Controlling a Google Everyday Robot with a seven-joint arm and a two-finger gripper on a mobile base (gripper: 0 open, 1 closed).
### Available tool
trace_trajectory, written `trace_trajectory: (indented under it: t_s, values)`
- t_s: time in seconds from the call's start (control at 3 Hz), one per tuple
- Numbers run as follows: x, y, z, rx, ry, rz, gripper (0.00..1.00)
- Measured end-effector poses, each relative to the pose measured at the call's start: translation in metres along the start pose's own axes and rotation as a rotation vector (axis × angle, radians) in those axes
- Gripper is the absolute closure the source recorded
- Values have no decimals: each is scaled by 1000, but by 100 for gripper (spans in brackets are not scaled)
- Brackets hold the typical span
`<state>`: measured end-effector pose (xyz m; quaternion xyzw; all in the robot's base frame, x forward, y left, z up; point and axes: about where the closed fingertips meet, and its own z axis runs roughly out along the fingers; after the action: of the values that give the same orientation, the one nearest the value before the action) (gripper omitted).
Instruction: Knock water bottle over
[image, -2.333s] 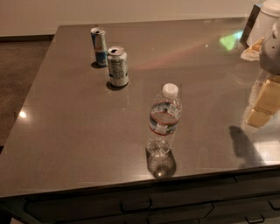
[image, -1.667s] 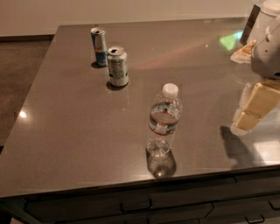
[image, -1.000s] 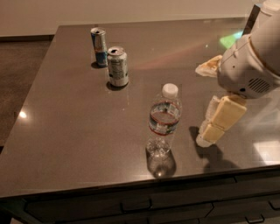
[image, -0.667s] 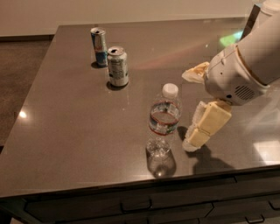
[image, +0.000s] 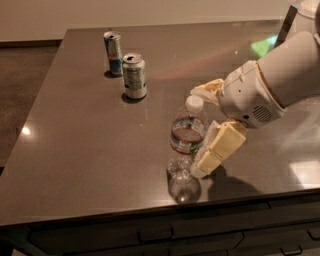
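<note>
The water bottle (image: 185, 142) is clear and ribbed, with a white cap and a dark, red-edged label. It stands upright near the front edge of the dark tabletop (image: 80, 140). My gripper (image: 198, 131) is open and reaches in from the right at bottle height. Its near finger (image: 218, 150) is against the bottle's right side, low down. Its far finger (image: 206, 90) is just behind and to the right of the cap. The white arm (image: 280, 75) stretches off to the right edge.
A silver soda can (image: 134, 76) and a slim blue-and-silver can (image: 113, 46) stand at the back left, well apart from the bottle. The table's front edge runs just below the bottle, with drawers (image: 155, 235) beneath. Dark floor lies to the left.
My gripper has swept in from the table's right side to the left, reaching the bottle's right side. The bottle and the cans stand where they were.
</note>
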<state>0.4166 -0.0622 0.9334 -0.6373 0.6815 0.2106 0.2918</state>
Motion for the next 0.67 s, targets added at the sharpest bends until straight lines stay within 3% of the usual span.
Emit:
trace_trajectory:
  t_s: [0.67]
  values:
    - [-8,1,10,-23,-100,21,42]
